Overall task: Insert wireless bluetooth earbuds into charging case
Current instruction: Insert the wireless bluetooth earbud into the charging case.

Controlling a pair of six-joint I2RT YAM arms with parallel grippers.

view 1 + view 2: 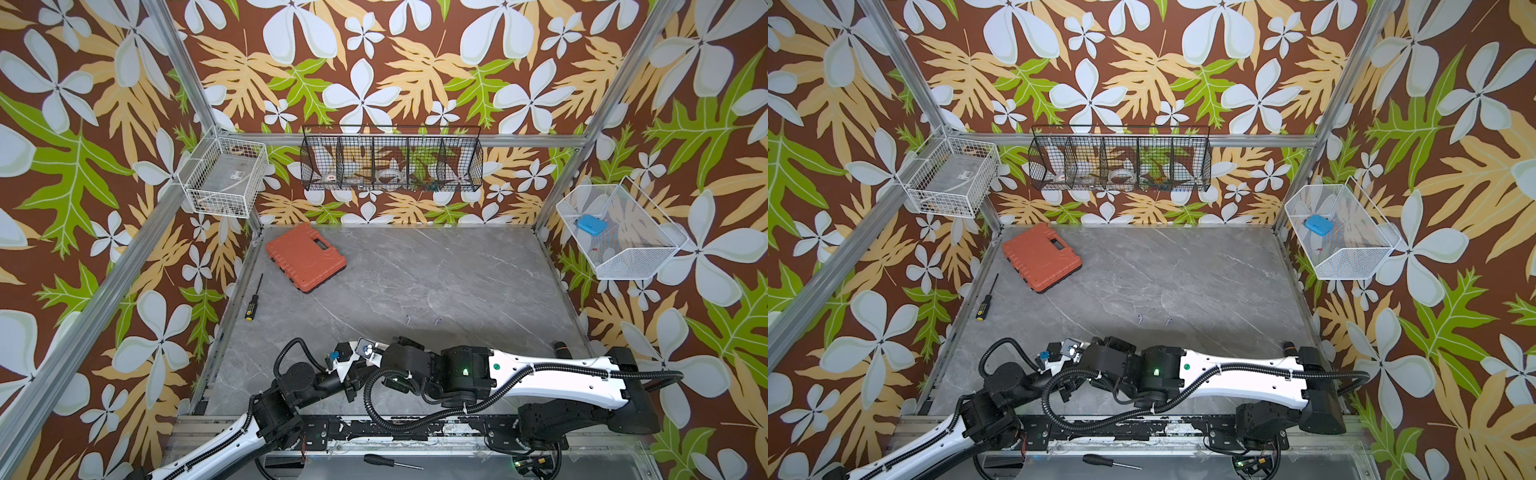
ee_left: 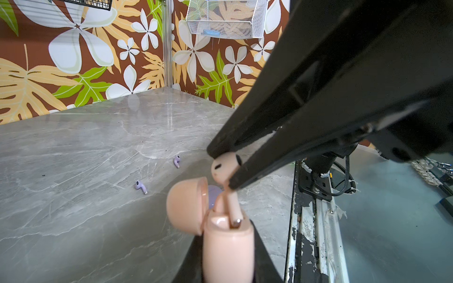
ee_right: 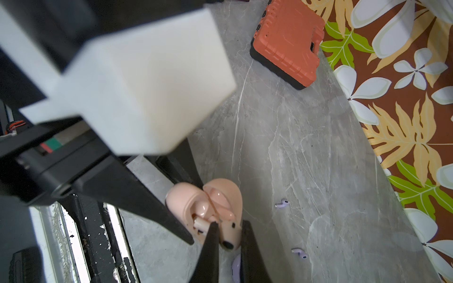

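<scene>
The pink charging case [image 2: 228,247] is clamped upright in the left gripper [image 2: 226,235], its lid [image 2: 186,205] swung open. Above it, a pink earbud [image 3: 230,235] is pinched by the head in the right gripper [image 2: 223,169], jaws narrow, with the stem tip right at the case's mouth. Two lavender earbuds [image 2: 141,188] [image 2: 177,161] are seen lying on the tabletop [image 2: 98,171] beyond the case, well apart from it.
</scene>
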